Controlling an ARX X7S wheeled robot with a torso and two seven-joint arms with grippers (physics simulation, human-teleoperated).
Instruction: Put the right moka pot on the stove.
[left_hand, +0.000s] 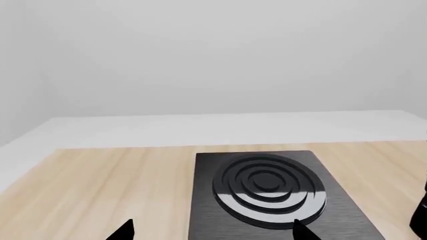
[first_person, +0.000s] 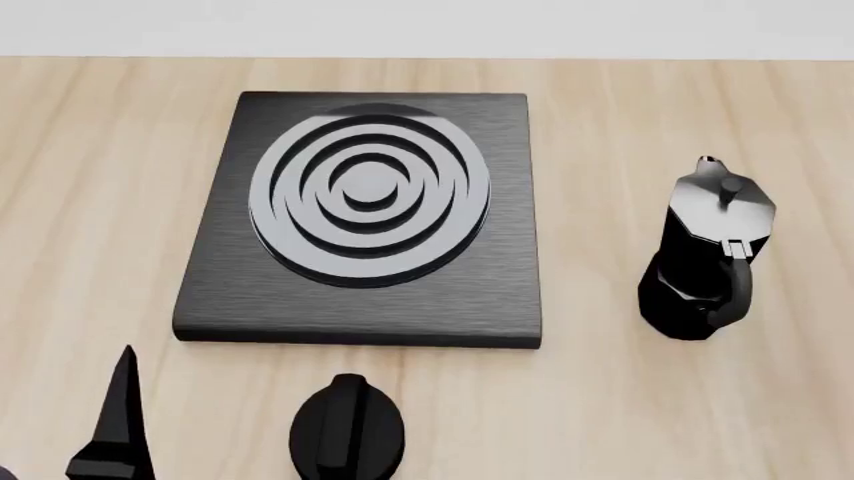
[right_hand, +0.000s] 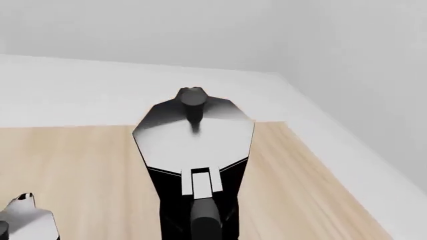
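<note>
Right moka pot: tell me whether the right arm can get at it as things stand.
Probably yes: the right wrist view shows the right moka pot straight ahead and close, handle toward the camera, nothing between. The end effector itself is not in view.

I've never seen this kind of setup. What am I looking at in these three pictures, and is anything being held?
These are simulator renders of a two-armed wheeled robot with grippers. The head view looks down on a wooden table with the stove, a dial knob and a twin pot. The left wrist view shows the left gripper open and empty, facing the stove. The right wrist view faces the right moka pot close up; the right gripper is out of sight, so its grip cannot be judged.
</note>
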